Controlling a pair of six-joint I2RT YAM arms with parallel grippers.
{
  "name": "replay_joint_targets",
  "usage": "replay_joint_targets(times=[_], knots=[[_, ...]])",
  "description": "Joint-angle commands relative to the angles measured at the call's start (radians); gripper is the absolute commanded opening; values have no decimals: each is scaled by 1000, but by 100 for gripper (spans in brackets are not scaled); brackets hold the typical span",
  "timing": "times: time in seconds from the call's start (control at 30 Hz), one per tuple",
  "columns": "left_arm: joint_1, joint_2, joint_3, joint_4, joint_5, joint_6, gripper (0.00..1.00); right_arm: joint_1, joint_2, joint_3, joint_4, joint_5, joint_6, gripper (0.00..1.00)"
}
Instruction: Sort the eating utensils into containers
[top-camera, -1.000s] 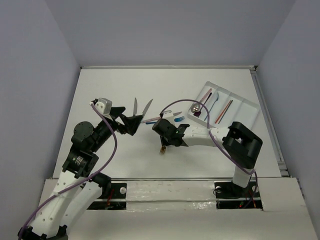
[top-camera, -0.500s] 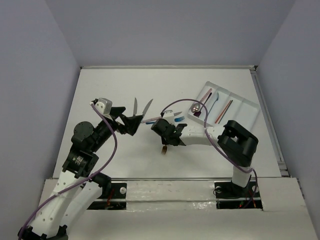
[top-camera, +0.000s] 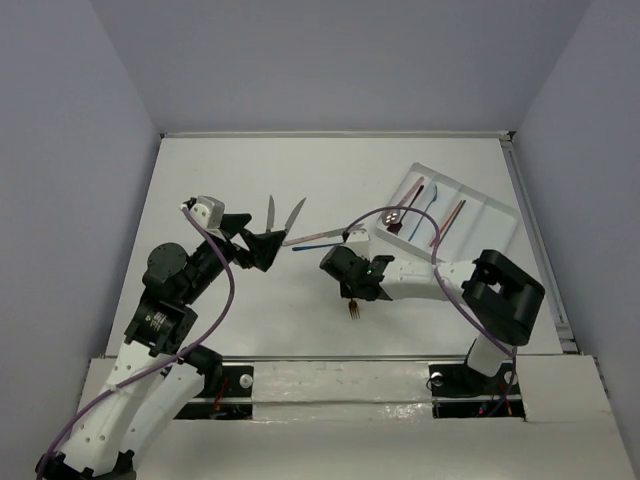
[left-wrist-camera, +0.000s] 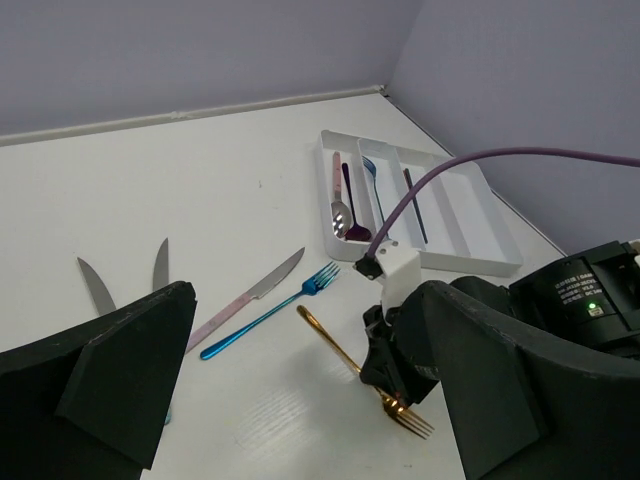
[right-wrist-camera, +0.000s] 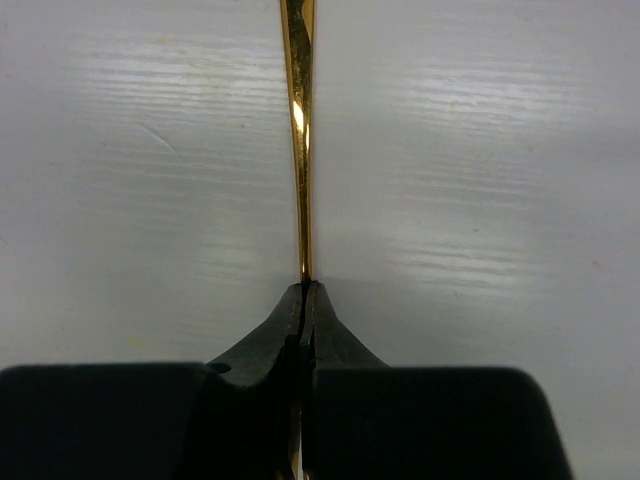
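My right gripper (top-camera: 352, 287) is shut on the gold fork (top-camera: 354, 311). It holds the fork tilted above the table, tines toward the near edge. The right wrist view shows the jaws closed on the fork's shaft (right-wrist-camera: 298, 130). My left gripper (top-camera: 268, 246) is open and empty, left of the right gripper. A blue fork (left-wrist-camera: 265, 315) and a pinkish-handled knife (left-wrist-camera: 245, 300) lie between the grippers and the white divided tray (top-camera: 487, 213). Two silver knives (top-camera: 270, 212) (top-camera: 295, 214) lie just beyond the left gripper. The tray holds a pink-handled silver spoon (top-camera: 394, 213), a purple spoon, a blue piece and a red piece (top-camera: 448, 222).
The tray sits at the back right, angled, with its right-hand compartments bare. A purple cable (top-camera: 400, 215) loops from the right arm over the tray's near-left corner. A raised rail (top-camera: 535, 240) runs along the table's right edge.
My right gripper has moved right and toward the near edge with the gold fork in it, uncovering the middles of the blue fork and pinkish knife but hiding the blue fork's tines from above. The left arm has not moved.
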Motion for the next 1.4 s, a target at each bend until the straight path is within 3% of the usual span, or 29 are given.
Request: replay_joint_targets(times=[0.0,0.23,0.37,0.5,0.73,1.13,1.23,1.37], knots=[[7,5,21,62,17,-8,99,-4,-115,-17,-73,13,10,0],[7,2,21,61,14,-8,99,-33,-253,15,-104,44,-56,0],[7,-1,21,61,15,-8,99,-186,-349,-4,-23,12,-150,0],[7,-2,21,62,15,-9,99,-448,-408,-31,131,-31,-214,0],[7,-4,22,56,9,-6,99,-726,-301,26,241,-146,-257,0],[7,5,25,55,6,-3,99,-865,-112,77,306,-229,-265,0],[7,7,25,53,3,-2,99,-865,-83,94,312,-240,-259,5],[7,8,27,50,-2,-2,99,-865,-69,88,323,-249,-249,29]])
